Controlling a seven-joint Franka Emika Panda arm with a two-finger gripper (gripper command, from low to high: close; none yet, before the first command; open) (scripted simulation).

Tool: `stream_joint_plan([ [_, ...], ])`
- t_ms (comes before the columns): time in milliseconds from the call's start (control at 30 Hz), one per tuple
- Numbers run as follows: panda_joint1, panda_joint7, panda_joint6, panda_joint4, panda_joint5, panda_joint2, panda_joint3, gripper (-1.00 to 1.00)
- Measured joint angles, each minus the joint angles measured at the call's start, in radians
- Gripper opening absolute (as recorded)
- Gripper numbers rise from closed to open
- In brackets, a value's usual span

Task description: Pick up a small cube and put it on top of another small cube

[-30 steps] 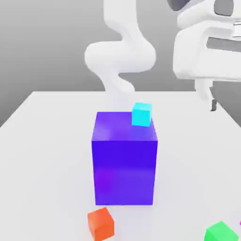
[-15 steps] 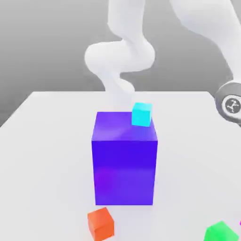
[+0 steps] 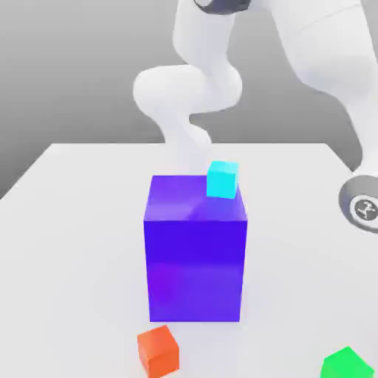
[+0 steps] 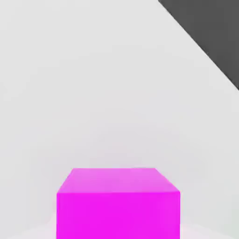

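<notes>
Currently we hover above the magenta cube [image 4: 118,203] on the table [image 4: 93,93]; finger state we cannot tell. Descending off-centre, we judge, could nudge it away from the purple block [image 3: 196,247].

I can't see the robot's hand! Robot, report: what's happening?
Arm low at exterior view's right. Magenta cube close below hand camera, on table. Cyan cube sits atop big blue block. Nothing blocking.

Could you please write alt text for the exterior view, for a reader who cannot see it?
A tall blue block stands mid-table with a small cyan cube on its top, near the far corner toward the exterior view's right. A red cube and a green cube lie nearer the camera; the white arm rises behind.
</notes>
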Motion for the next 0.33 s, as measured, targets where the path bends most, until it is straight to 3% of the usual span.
stream_joint_plan([
  [100, -0.087, 0.05, -0.059, -0.014, 0.092, -0.09, -0.042, -1.0],
  [233, -0.089, 0.1, 0.02, -0.011, 0.077, -0.01, -0.094, -1.0],
  [267, -0.084, 0.107, 0.04, -0.009, 0.069, 0.011, -0.103, 1.0],
  [333, -0.084, 0.107, 0.04, -0.009, 0.069, 0.011, -0.103, 1.0],
])
